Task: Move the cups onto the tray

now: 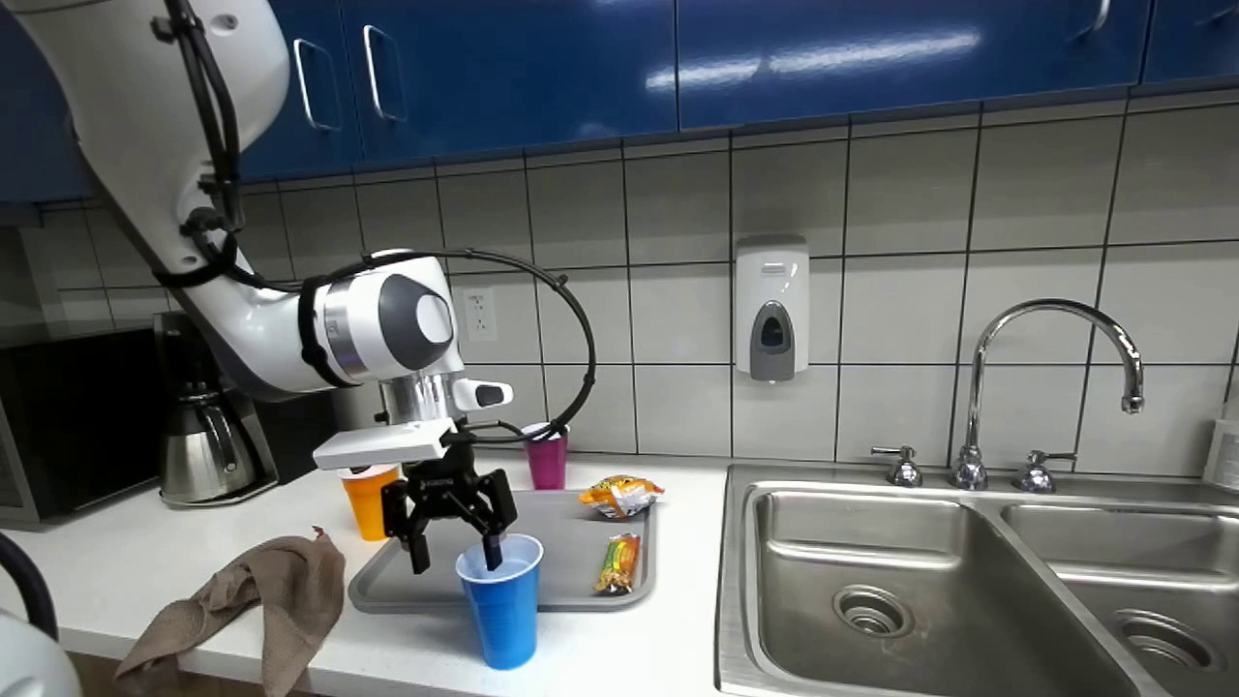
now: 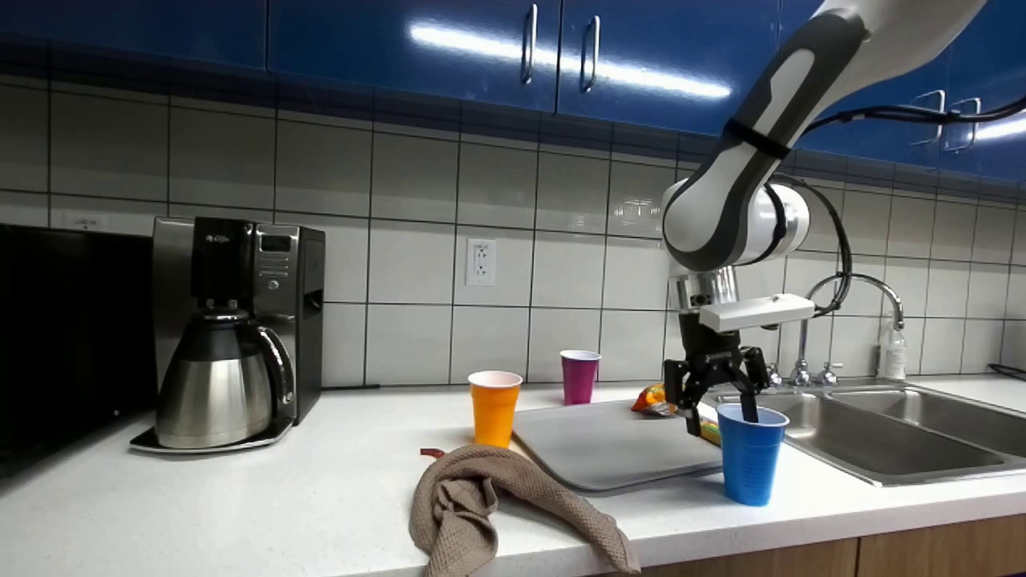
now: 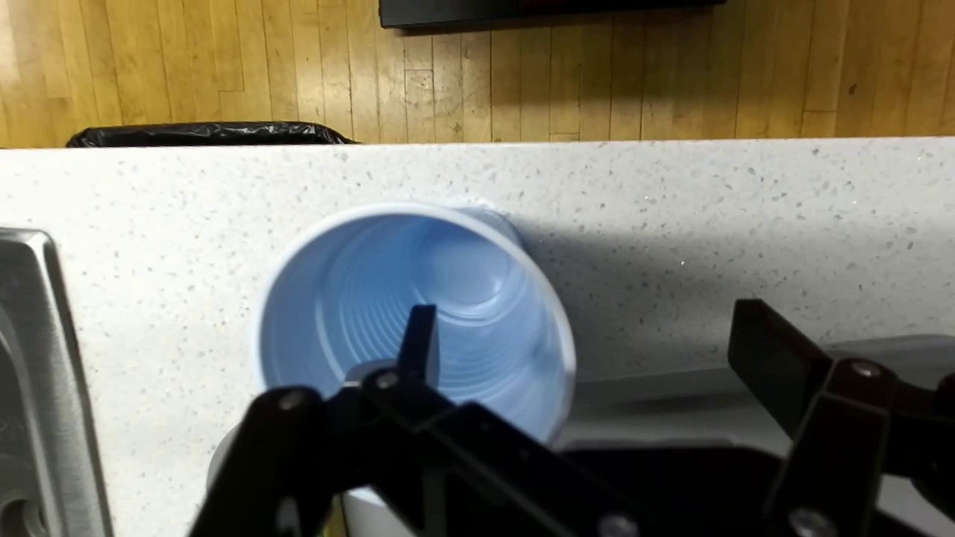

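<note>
Upright on the counter by the near side of the grey tray [image 1: 571,566] stands the blue cup [image 1: 505,620]. My gripper [image 1: 457,564] is open and points down over it. In the wrist view one finger [image 3: 420,339] reaches over the mouth of the blue cup [image 3: 455,261], and the opposite finger [image 3: 776,358] is outside, well apart from the wall. Both exterior views show that first fingertip dipping inside the rim. An orange cup [image 2: 494,413] stands on the counter beside the tray, and a purple cup [image 2: 579,378] stands behind it near the tiled wall.
On the tray lie an orange snack bag [image 1: 619,496] and a wrapped bar [image 1: 618,563]. A brown towel [image 2: 481,505] lies near the counter's front edge. A coffee maker [image 2: 232,353] stands at one end, and the steel sink [image 1: 861,542] lies at the opposite side.
</note>
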